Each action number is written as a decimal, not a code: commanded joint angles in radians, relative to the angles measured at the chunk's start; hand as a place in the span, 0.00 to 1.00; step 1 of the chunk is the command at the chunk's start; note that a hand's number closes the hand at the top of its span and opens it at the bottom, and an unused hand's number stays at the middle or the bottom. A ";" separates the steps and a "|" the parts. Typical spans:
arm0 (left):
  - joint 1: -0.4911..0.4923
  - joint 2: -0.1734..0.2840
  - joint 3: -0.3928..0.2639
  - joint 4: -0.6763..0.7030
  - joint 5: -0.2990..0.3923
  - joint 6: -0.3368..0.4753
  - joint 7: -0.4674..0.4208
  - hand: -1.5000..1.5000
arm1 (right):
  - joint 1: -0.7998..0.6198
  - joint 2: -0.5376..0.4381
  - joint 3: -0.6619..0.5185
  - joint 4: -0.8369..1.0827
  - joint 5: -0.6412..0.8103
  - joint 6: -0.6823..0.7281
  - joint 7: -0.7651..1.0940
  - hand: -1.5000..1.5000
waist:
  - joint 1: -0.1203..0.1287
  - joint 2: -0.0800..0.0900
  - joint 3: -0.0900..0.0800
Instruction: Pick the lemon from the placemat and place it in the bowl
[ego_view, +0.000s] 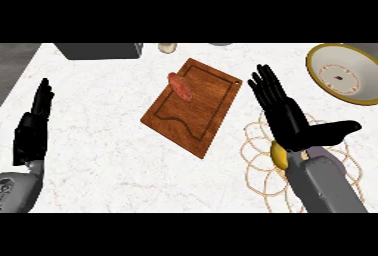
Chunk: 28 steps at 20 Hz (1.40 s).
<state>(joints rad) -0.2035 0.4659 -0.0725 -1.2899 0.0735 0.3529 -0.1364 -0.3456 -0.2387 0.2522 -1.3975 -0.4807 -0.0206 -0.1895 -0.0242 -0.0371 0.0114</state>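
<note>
while the right hand hangs over the placemat with fingers straight and thumb spread wide, holding nothing, the lemon lies on the mat just under its wrist (partly hidden by the forearm). the bowl sits well apart at the upper right, near the counter's edge. a wooden cutting board with a sausage on it lies beside the mat. the left hand rests open at the left edge, fingers up.

On the white marbled surface lie one brown wooden cutting board, one reddish sausage and one yellow lemon. There is one cream yellow-rimmed bowl, one looped wire placemat and two black hands.
</note>
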 joint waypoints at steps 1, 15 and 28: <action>-0.005 -0.018 -0.020 -0.088 0.003 -0.026 0.052 0.50 | 0.073 0.000 0.057 -0.058 0.081 -0.029 0.011 1.00 | 0.021 0.033 -0.011; 0.049 -0.181 -0.129 -0.178 0.122 -0.115 0.137 0.50 | 0.488 -0.143 0.008 -0.343 0.368 -0.406 -0.202 0.00 | -0.009 0.028 -0.011; 0.069 -0.254 -0.178 -0.211 0.046 -0.082 0.143 0.50 | 0.522 -0.447 -0.099 -0.827 0.580 -0.405 0.560 0.00 | 0.016 0.035 -0.014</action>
<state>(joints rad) -0.1597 0.2475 -0.2282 -1.5153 0.1494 0.2532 0.0407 0.1789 -0.6018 0.1903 -2.1006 0.0846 -0.4751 0.1589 -0.0121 -0.0033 -0.0019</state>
